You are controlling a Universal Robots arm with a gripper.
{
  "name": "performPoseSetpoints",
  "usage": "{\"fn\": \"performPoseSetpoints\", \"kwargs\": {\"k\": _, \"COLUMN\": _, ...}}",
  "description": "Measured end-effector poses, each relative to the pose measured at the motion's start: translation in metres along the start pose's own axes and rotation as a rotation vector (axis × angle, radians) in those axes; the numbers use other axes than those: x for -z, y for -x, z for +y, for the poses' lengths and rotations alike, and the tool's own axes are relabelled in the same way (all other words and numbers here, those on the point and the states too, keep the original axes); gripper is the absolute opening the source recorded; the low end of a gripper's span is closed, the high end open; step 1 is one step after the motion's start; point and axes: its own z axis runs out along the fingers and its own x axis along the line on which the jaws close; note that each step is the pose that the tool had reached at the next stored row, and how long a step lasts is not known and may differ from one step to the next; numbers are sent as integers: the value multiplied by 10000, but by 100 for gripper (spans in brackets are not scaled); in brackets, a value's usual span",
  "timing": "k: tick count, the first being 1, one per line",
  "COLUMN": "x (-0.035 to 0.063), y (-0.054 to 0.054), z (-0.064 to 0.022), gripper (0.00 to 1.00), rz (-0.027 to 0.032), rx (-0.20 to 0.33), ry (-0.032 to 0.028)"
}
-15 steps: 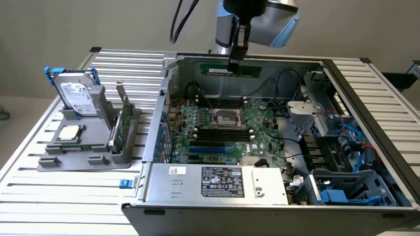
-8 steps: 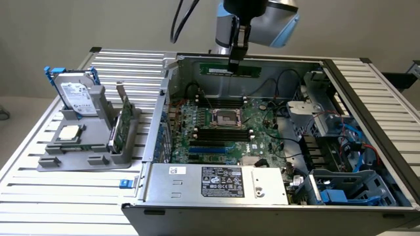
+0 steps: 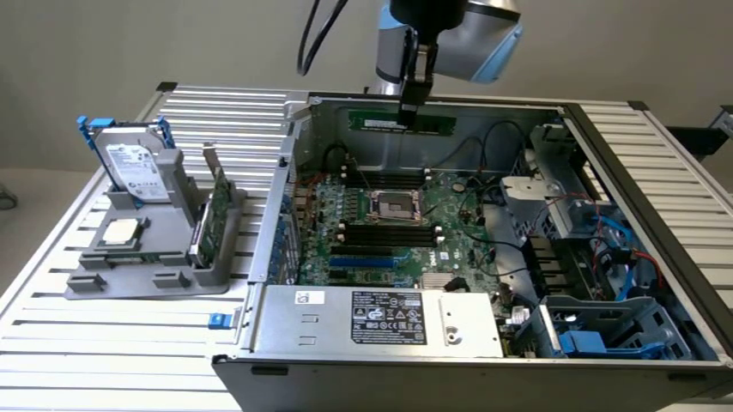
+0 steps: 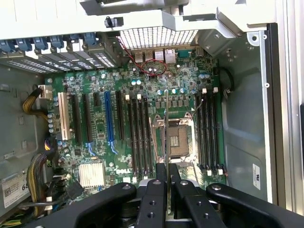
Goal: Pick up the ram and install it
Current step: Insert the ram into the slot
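**Gripping the ram over the open computer case**

The end effector (image 3: pixel 407 113) is closed on the ram (image 3: pixel 435 124). It pinches the thin green stick at its upper edge, so the stick hangs level below the fingers and touches no slot. In the wrist view, the dark fingers (image 4: pixel 154 190) of the end effector (image 4: pixel 167 183) clamp the ram (image 4: pixel 166 128), which is seen edge-on as a thin line.

Beneath the end effector lies the motherboard (image 3: pixel 458 227), inside the computer case (image 3: pixel 458 371). The processor socket (image 4: pixel 176 140) sits under the stick, with rows of black memory slots (image 4: pixel 140 137) on either side of that socket.

Well off to one side of the end effector, outside the case, a grey holder (image 3: pixel 149 279) stands on the bench (image 3: pixel 103 343). It carries a hard drive (image 3: pixel 132 167) with blue rails, a larger green card (image 3: pixel 212 219) and a processor chip (image 3: pixel 120 232).
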Motion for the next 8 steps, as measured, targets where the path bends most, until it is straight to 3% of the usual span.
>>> {"fn": "performPoseSetpoints", "kwargs": {"k": 3, "x": -4, "y": 0, "z": 0, "gripper": 14, "rz": 0, "rx": 0, "ry": 0}}
{"fn": "performPoseSetpoints", "kwargs": {"k": 8, "x": -93, "y": 0, "z": 3, "gripper": 14, "rz": 4, "rx": -1, "ry": 0}}
